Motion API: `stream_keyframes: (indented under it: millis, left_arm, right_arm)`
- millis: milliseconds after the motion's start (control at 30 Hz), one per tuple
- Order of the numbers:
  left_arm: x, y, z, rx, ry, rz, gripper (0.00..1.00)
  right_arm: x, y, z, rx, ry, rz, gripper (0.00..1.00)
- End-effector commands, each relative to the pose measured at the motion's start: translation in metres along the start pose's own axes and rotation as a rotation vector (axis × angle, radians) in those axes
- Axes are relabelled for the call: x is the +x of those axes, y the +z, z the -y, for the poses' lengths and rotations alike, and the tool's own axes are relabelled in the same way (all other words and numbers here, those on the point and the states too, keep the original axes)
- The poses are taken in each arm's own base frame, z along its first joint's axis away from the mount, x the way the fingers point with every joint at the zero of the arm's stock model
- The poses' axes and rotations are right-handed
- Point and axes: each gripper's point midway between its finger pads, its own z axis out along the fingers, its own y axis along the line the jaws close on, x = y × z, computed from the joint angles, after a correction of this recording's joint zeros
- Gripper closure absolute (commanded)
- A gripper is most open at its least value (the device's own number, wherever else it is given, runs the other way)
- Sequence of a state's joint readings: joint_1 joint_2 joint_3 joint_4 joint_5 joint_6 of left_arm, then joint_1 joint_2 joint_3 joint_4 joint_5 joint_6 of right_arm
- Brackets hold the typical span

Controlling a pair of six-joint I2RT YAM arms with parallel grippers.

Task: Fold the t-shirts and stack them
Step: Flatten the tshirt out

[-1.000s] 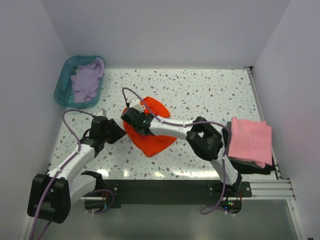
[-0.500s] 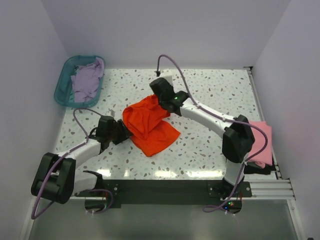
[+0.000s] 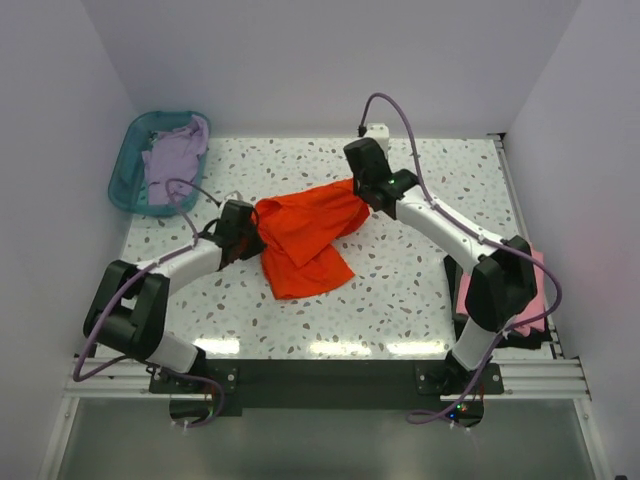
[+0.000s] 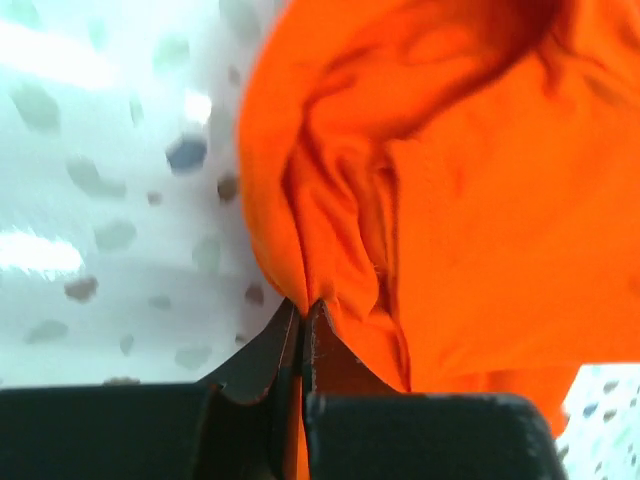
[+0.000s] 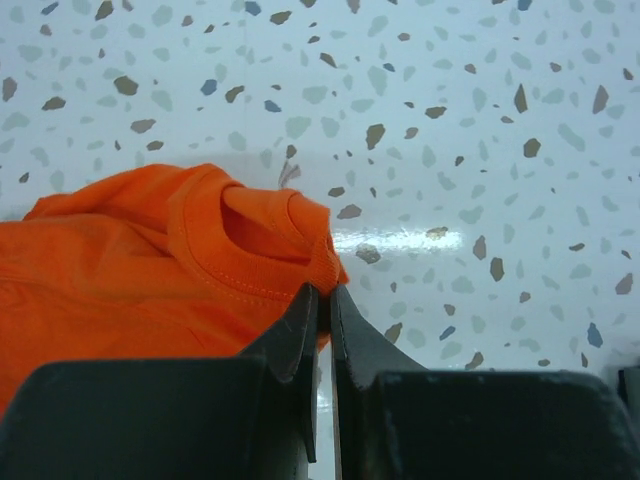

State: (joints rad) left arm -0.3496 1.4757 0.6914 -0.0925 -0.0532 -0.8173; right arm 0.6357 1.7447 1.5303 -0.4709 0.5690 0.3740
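Crosswise, orange-red t-shirt spans from left pincer to right pincer.

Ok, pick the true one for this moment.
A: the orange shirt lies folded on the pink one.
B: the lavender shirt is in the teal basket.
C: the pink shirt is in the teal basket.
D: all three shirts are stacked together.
B: the lavender shirt lies inside the teal basket, while the orange shirt is unfolded mid-table and the pink shirt sits at the right edge.
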Motion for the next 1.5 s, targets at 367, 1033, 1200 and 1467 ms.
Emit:
stream_keyframes:
  millis: [367, 1033, 1200, 1467]
  left_arm:
    - [-0.115, -0.027, 0.001, -0.174, 0.030, 0.229, 1.00]
    - [-0.239, -0.008, 0.092, 0.001, 0.210, 0.285, 0.41]
    - [-0.180, -0.039, 0.080, 0.006, 0.131, 0.281, 0.43]
    - [-0.042, -0.021, 0.045, -0.019, 0.100, 0.129, 0.51]
  right_arm:
    - [-0.048, 0.000, 0.105, 0.123, 0.194, 0.061, 1.00]
    - [-0.031, 0.121, 0.166, 0.187, 0.324, -0.101, 1.00]
    - [-0.033, 0.111, 0.158, 0.142, 0.333, -0.111, 0.49]
    - [0.018, 0.060, 0.080, 0.009, 0.244, -0.134, 0.35]
